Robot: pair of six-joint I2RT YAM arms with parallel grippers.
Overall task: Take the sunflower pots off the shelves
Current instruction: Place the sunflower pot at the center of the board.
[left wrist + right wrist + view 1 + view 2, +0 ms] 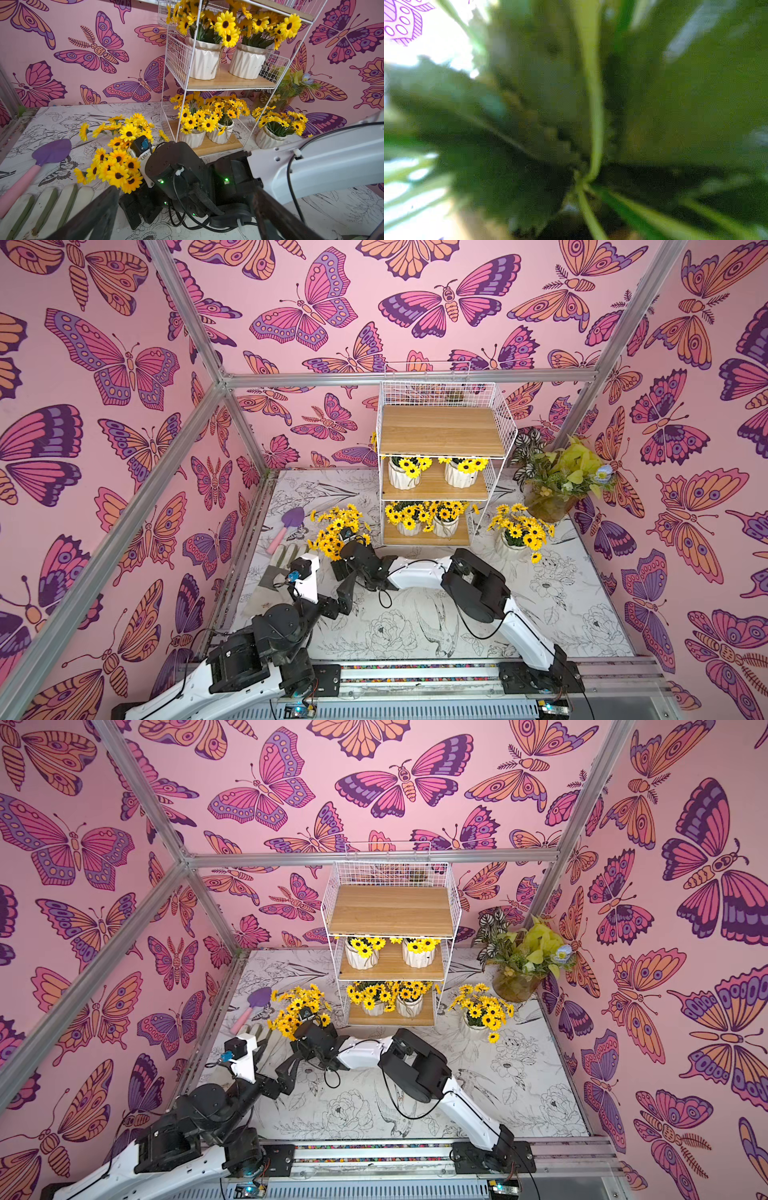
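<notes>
- Right hand (341, 565) is against a sunflower pot (332, 526) and its flowers on the counter (415, 614); the grip I cannot tell.
- Left hand (186, 190), at 6 o'clock: wide open, empty.
- Four pots (404, 477) stand on the shelves (440, 431) at 2 o'clock; probably release, then reach there.

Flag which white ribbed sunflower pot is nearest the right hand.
The yellow sunflower bunch on the table left of the white wire shelves, against the right hand; the rest are farther away.
</notes>
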